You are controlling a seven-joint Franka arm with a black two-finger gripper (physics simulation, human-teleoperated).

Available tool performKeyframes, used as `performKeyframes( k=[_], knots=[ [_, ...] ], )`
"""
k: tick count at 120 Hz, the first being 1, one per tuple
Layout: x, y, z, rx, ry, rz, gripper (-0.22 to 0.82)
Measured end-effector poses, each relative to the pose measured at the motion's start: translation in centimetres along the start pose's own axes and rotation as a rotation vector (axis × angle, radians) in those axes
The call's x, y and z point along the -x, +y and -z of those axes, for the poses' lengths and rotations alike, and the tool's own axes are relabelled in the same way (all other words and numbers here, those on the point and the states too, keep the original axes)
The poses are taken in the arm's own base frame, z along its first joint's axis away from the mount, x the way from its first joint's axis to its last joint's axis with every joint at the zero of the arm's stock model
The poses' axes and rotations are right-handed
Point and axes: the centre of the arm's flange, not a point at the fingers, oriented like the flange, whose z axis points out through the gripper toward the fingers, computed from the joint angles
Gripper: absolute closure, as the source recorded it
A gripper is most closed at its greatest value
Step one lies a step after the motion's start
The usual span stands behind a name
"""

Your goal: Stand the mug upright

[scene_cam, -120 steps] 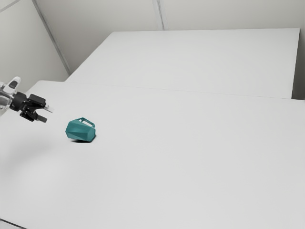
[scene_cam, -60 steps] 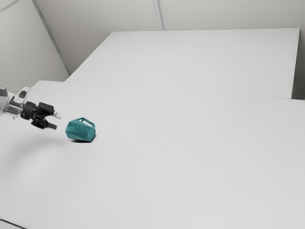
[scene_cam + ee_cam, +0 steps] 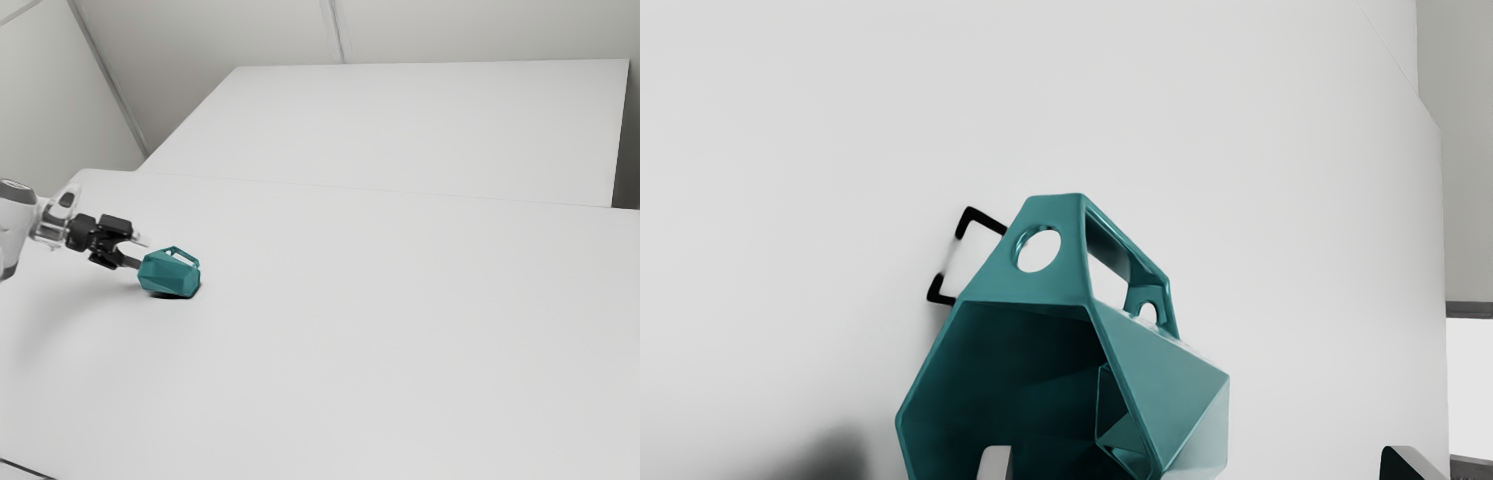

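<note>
Close beside the mug, on its exterior view's left, is the gripper (image 3: pixel 140 252), its fingers apart. The teal faceted mug (image 3: pixel 170 274) lies on its side on the table, handle upward, its mouth toward the hand. Seen from the wrist, the gripper (image 3: pixel 1196 463) stands open, one fingertip in front of the mouth of the mug (image 3: pixel 1023 280) and the other out past its side wall. Whether the nearer fingertip is inside the mouth or touches the rim, I cannot tell.
The white table (image 3: pixel 400 340) stretches away toward the exterior view's right. Behind it is another white surface (image 3: pixel 400 130), with pale walls beyond. The mug and the hand cast shadows on the table.
My hand has moved toward the exterior view's right and slightly lower, from a distance to right beside the mug. The mug lies as before.
</note>
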Motion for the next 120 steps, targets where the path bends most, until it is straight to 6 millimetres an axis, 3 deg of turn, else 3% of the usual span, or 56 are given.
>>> performKeyframes(
  k=[56, 120],
  knots=[
    [-0.1, 0.2, -3.4, 0.032, -0.030, 0.073, 0.03],
    [-0.4, 0.7, -3.7, 0.022, -0.030, 0.135, 0.60]
  ],
)
